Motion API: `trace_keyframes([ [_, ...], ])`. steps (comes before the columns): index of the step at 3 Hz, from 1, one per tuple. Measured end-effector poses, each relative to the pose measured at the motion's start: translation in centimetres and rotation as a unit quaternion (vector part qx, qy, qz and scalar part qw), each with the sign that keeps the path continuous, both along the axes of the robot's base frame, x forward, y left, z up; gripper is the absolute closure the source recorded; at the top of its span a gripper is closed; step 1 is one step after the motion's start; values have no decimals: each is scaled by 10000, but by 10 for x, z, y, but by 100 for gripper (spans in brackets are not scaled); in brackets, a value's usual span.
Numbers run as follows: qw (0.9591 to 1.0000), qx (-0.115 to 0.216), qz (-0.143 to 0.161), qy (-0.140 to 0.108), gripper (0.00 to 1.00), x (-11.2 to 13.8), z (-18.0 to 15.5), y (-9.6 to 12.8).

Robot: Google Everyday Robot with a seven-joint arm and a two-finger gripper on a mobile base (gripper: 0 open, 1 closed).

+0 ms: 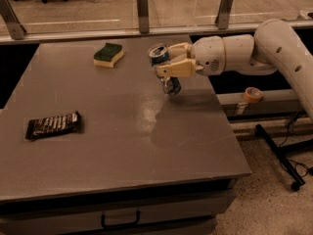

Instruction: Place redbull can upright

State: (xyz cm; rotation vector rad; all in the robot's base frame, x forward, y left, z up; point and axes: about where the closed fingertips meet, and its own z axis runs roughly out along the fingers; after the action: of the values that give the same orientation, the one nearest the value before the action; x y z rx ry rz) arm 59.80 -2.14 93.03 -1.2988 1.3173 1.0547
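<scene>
Cream-coloured gripper (165,60), out over the grey desk (122,141) near its far right corner, is clamped around the dented blue-and-silver can (159,56), holding it tilted, silver top toward the far edge.

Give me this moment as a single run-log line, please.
tool: shut on slim blue-and-silver metal can, over far right of grey table | can: tilted, not placed
</scene>
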Motion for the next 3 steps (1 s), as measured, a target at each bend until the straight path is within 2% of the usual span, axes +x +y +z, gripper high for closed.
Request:
trace_keyframes([
  [1,9991,379,182,33,100,-3,-6,6],
  [2,9968,694,393,-12,83,-6,-9,8],
  [3,9948,864,536,-107,58,-7,-11,7],
])
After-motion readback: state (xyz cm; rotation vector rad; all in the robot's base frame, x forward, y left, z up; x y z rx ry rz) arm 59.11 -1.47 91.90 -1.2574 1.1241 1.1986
